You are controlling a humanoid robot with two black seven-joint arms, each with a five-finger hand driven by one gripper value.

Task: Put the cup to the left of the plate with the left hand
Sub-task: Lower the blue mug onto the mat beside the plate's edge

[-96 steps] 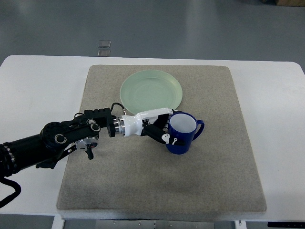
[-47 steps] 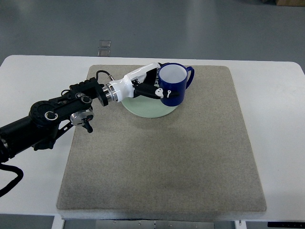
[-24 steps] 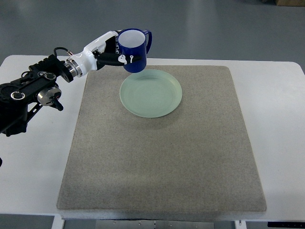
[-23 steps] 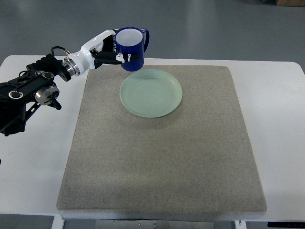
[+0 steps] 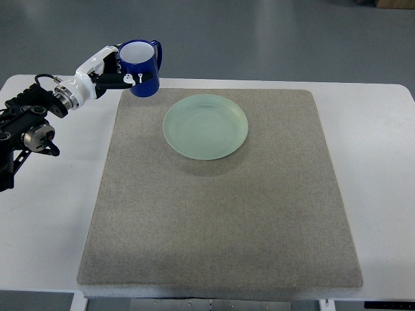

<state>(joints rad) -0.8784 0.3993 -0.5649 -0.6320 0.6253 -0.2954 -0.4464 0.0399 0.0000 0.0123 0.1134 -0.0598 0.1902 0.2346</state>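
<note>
A dark blue cup (image 5: 141, 67) with a white inside hangs upright in the air over the mat's far left corner, its handle pointing right. My left hand (image 5: 120, 72) is shut on its left side, white and black fingers wrapped around the body. The arm runs back to the left edge over the white table. A pale green plate (image 5: 205, 126) lies on the mat, to the right of the cup and nearer to me. The right arm does not show.
A grey-beige mat (image 5: 220, 214) covers most of the white table (image 5: 376, 162). A small clear bracket (image 5: 141, 63) lies on the grey floor beyond the table's far edge, hidden behind the cup.
The left hand has carried the cup up from the mat at the plate's near right, across the plate, and on leftward to the mat's far left corner. The plate has not moved.
</note>
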